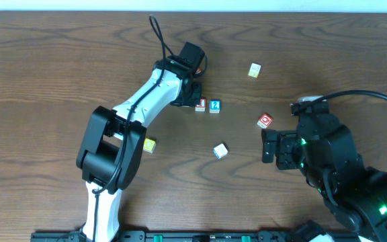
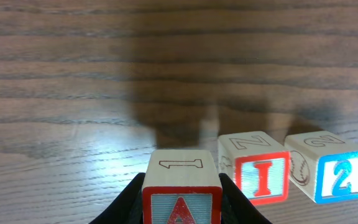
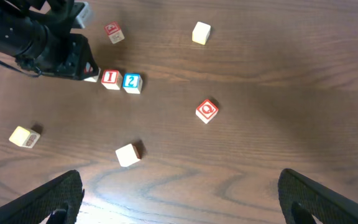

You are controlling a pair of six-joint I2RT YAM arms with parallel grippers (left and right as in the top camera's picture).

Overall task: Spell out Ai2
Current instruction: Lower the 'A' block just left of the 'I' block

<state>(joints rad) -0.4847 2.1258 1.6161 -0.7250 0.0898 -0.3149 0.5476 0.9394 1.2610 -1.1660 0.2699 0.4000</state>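
Note:
My left gripper (image 2: 182, 208) is shut on the red-framed A block (image 2: 182, 186), just left of the I block (image 2: 254, 168). The blue 2 block (image 2: 328, 167) stands to the right of the I, slightly turned. In the overhead view the left gripper (image 1: 187, 94) covers the A block, with the I block (image 1: 200, 105) and 2 block (image 1: 214, 105) side by side to its right. The right wrist view shows the I block (image 3: 110, 79) and 2 block (image 3: 132, 82) too. My right gripper (image 1: 269, 146) is open and empty, hovering over bare table (image 3: 179, 199).
Loose blocks lie around: a pale one (image 1: 254, 70) at the back, a red one (image 1: 265, 120) near the right gripper, a white one (image 1: 220, 150) in the middle, and a yellow one (image 1: 150, 145) beside the left arm.

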